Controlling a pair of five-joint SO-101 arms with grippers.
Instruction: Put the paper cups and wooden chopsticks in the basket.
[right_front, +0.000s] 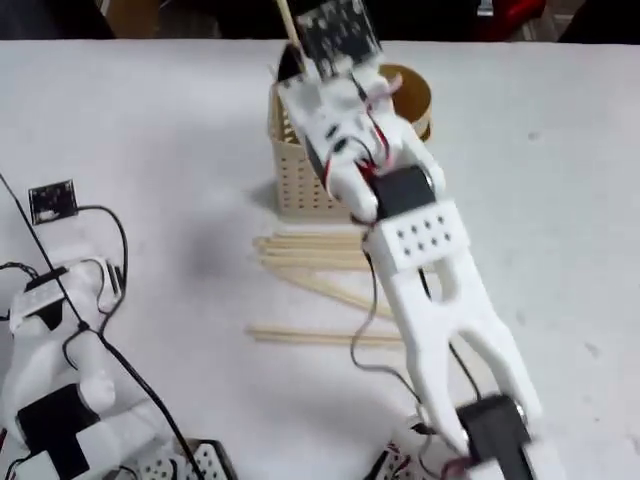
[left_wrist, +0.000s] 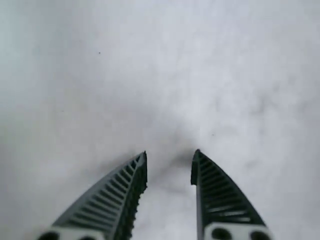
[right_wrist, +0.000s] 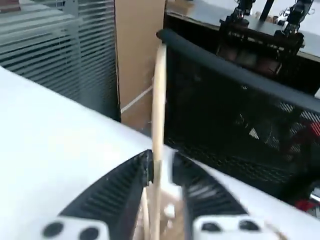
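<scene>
Over the basket (right_front: 295, 180), your right arm (right_front: 420, 235) stretches across the white table (right_front: 150, 130). Its right gripper (right_wrist: 161, 162) is clamped on a single wooden chopstick (right_wrist: 159, 100), which stands nearly upright between the jaws and rises well above them. Just beside the basket, on its right side, you see a brown paper cup (right_front: 412, 92), partly hidden by the arm; whether cup and basket touch cannot be told. On the near side of the basket lie the loose chopsticks (right_front: 305, 250): a bundle close to its foot, one stick angled away from it, and a further pair (right_front: 300, 335) lying flat, farther out toward the arm bases. Well apart from the basket, toward the near left corner, your left arm (right_front: 50, 300) sits folded, and its left gripper (left_wrist: 169, 165) hangs with jaws parted above bare tabletop.
</scene>
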